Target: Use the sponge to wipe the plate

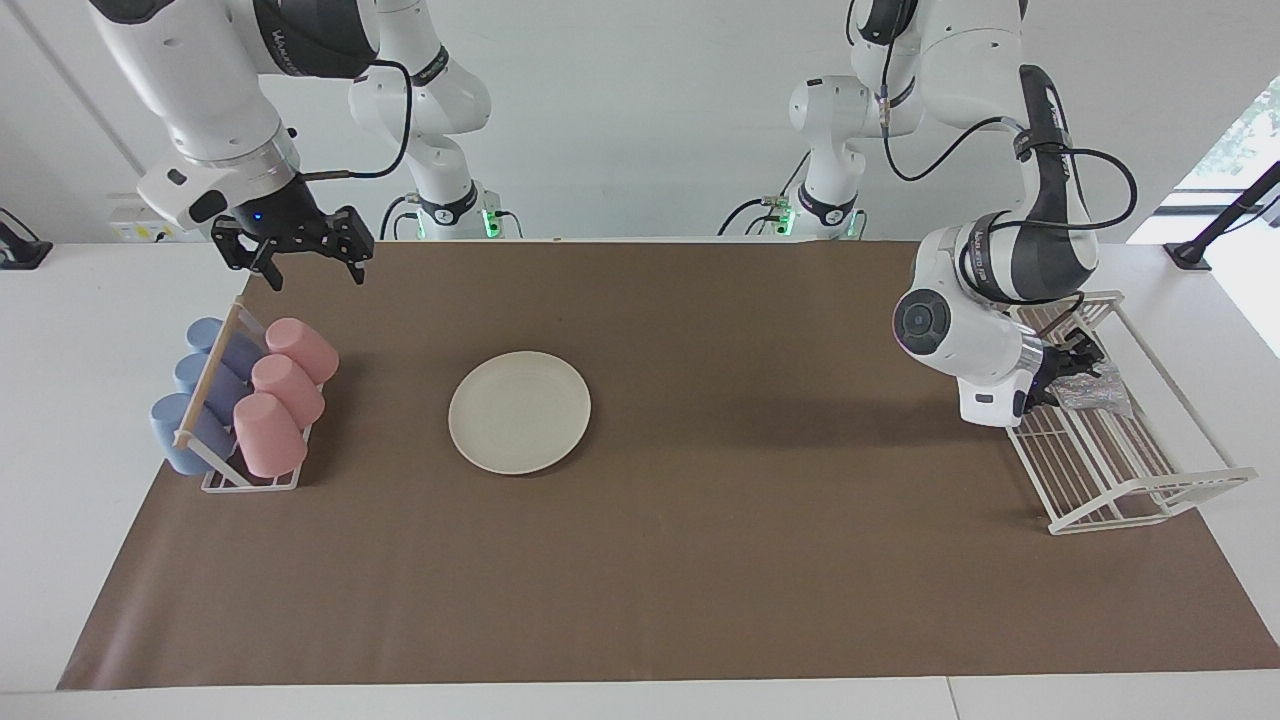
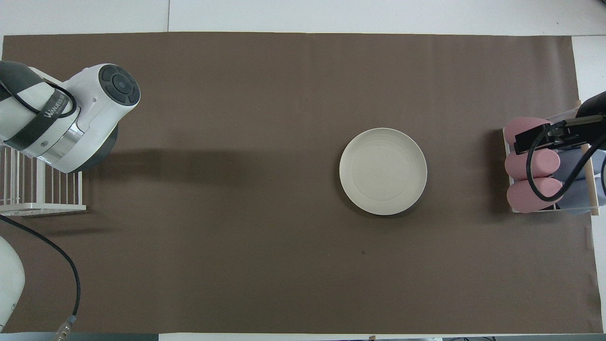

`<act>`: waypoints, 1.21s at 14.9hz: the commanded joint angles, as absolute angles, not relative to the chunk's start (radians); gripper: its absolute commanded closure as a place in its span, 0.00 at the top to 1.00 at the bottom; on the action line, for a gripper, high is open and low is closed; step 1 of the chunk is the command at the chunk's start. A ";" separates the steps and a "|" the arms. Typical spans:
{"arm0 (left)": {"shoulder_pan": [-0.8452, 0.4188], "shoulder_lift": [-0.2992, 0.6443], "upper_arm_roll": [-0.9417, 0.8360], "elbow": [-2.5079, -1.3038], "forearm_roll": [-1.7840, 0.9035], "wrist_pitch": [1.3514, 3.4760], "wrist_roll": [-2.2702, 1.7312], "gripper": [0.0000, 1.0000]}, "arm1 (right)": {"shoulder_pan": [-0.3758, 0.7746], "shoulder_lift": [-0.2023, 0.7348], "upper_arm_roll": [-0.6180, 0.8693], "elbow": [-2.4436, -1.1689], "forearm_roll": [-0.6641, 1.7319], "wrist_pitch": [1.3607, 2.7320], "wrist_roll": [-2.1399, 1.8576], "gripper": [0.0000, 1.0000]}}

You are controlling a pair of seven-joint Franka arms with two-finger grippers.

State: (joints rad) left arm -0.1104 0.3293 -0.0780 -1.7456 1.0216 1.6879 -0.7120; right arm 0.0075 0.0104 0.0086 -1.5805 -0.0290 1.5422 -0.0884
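Plate [image 1: 519, 412]: bare | sponge [image 1: 1098, 388]: at left gripper [image 1: 1072, 372], jaws' state unclear | right gripper [image 1: 305, 262]: open

The plate [image 1: 519, 411] lies flat on the mat [image 1: 700, 560], a little toward the right arm's end of the table from the middle. In the facing view, the cup rack [image 1: 250, 478] stands at the plate's nine o'clock, well apart from it, with two rows of cups [image 1: 280, 400] lying on their sides in it. The right gripper [image 1: 305, 262] hangs high up at the cup rack. At the plate's three o'clock, well apart at the left arm's end, stands the wire rack [image 1: 1130, 480]. The sponge [image 1: 1095, 392] rests in that rack, and the left gripper [image 1: 1068, 368] sits at the sponge.
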 commanded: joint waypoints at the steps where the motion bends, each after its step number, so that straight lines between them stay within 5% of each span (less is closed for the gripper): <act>1: -0.109 0.328 -0.080 -1.749 0.994 1.701 -0.727 0.81 | 0.008 0.005 0.014 -1.583 -0.032 1.539 -0.071 1.00; 3: -0.109 0.321 -0.083 -1.740 0.953 1.703 -0.727 1.00 | 0.008 0.005 0.014 -1.585 -0.032 1.537 -0.071 1.00; 13: -0.101 0.224 -0.086 -1.595 0.524 1.695 -0.706 1.00 | 0.008 0.005 0.014 -1.583 -0.032 1.539 -0.071 1.00; 18: -0.034 0.059 -0.072 -1.598 0.206 1.663 -0.470 1.00 | 0.008 0.005 0.014 -1.583 -0.032 1.537 -0.071 1.00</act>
